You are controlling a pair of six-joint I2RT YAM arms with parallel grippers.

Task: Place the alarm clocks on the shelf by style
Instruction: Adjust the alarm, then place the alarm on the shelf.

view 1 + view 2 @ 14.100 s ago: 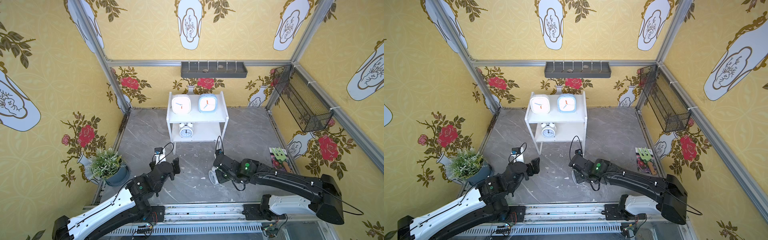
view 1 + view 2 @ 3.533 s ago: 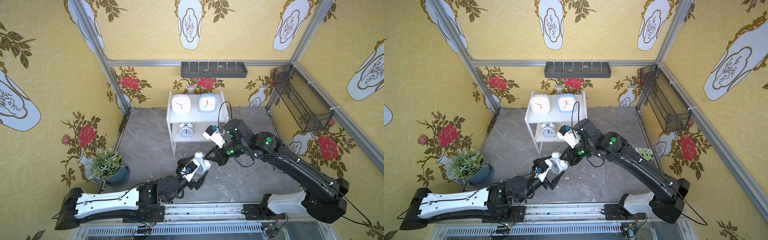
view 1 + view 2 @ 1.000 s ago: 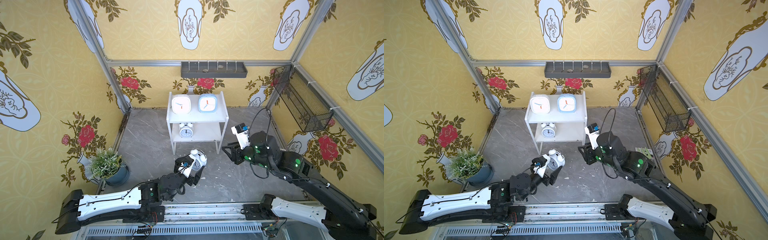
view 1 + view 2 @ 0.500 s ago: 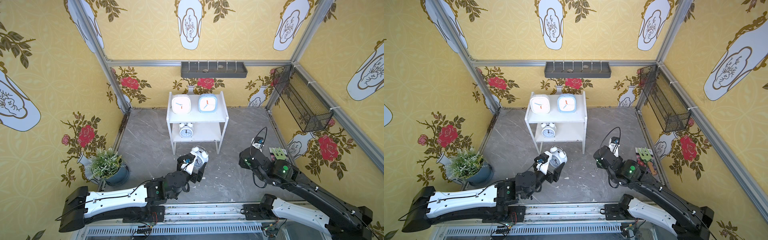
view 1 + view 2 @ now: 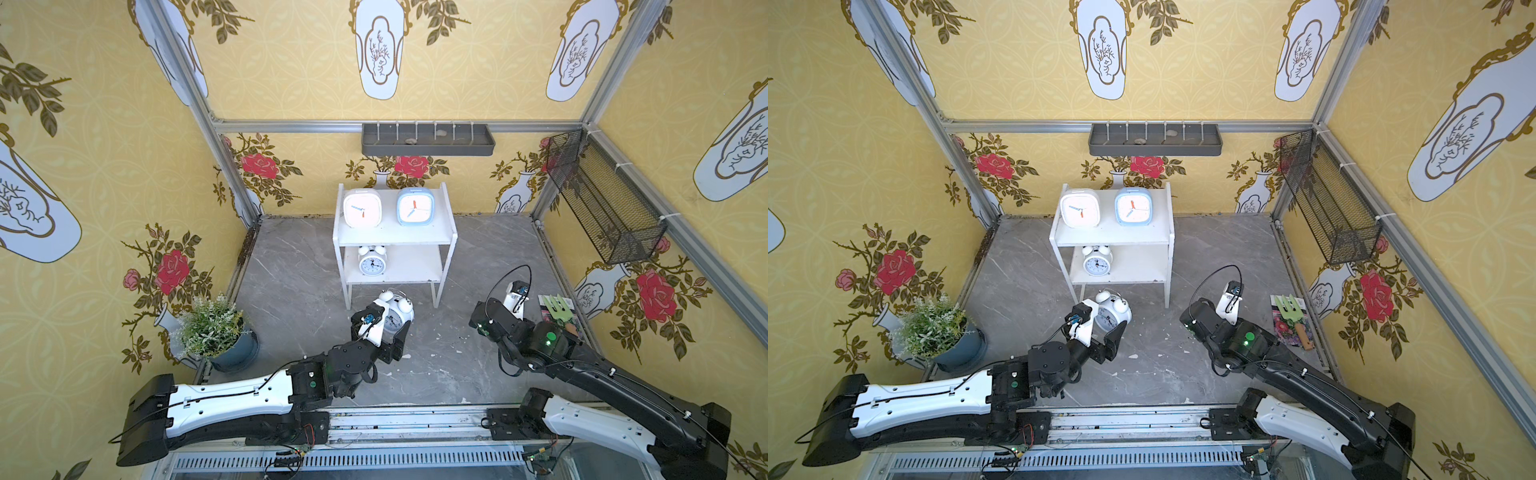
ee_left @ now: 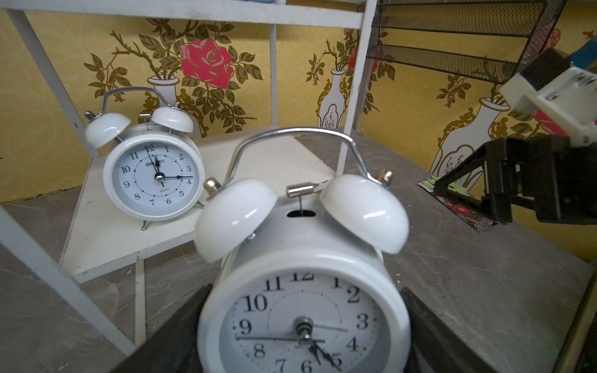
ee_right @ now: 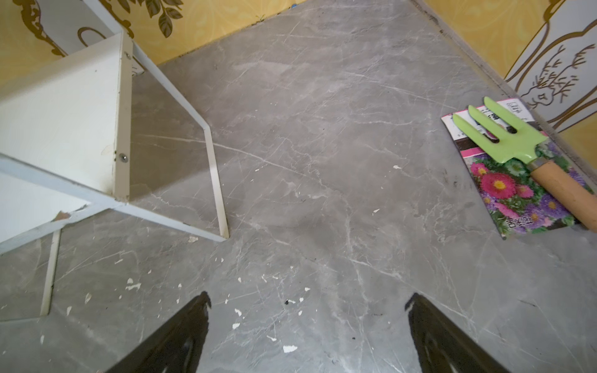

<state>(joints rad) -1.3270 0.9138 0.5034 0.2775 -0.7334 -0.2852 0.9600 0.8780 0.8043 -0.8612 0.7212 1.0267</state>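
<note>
Round white twin-bell clock [image 6: 300, 290]: clamped between left gripper [image 5: 386, 330] jaws, just before white two-tier shelf [image 5: 395, 237].
Right gripper [image 7: 307, 300]: released, jaws spread wide above grey marbled floor [image 7: 323, 161].

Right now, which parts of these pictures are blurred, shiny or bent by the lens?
Left wrist view: the held twin-bell clock is soft, being close to the lens; the second twin-bell clock, standing on the shelf, is sharp; glare sits on the held bells; the shelf posts lean. Right wrist view: floor sharp, right fingers blurred. In both top views: even light, corner posts splay outward.
</note>
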